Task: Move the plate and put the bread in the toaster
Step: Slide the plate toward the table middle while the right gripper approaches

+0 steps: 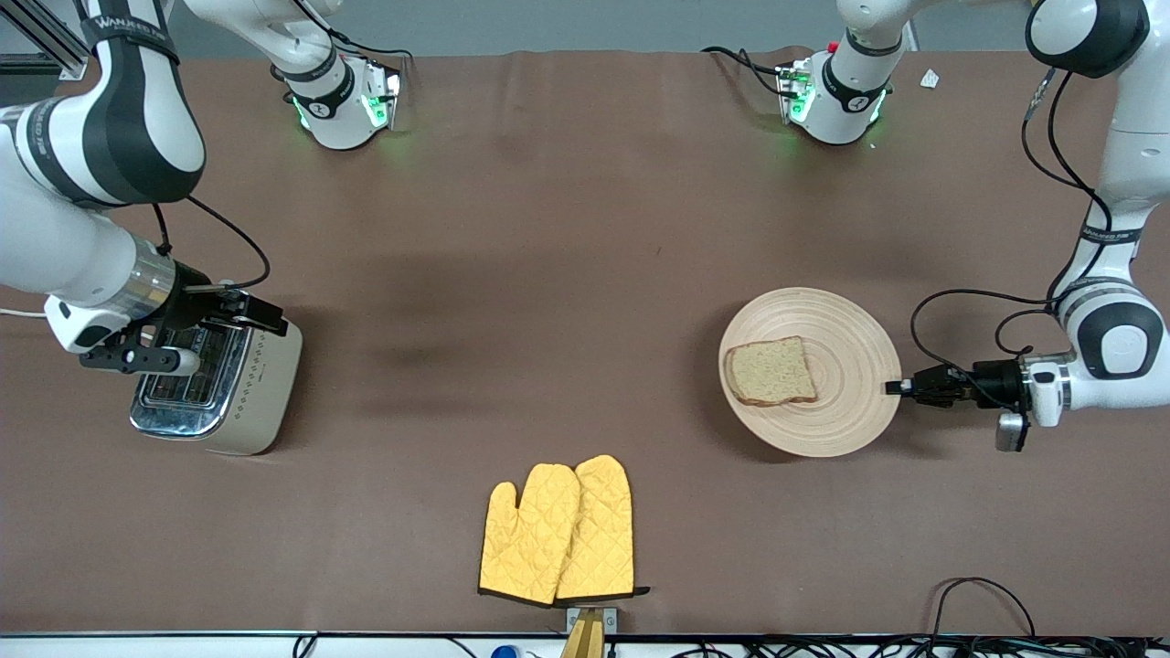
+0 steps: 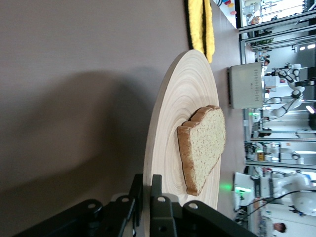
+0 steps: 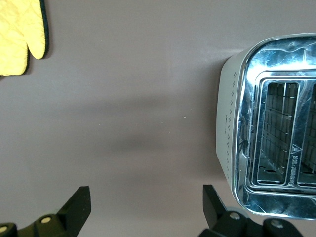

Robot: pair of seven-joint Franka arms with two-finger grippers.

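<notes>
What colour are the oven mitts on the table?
Yellow, quilted, with dark edging at the cuffs; the oven mitts show best in the front view.

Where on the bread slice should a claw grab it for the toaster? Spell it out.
Take the bread by its crust edges, coming straight down from above. It lies flat on the plate, leaving only its thin sides to pinch. The right claw is open over the toaster; the left claw is shut on the plate's rim.

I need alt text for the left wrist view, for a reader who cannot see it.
The left gripper is shut on the rim of a round wooden plate, and a slice of brown bread lies on the plate. The brown table, yellow oven mitts and a cream toaster appear farther away.
</notes>
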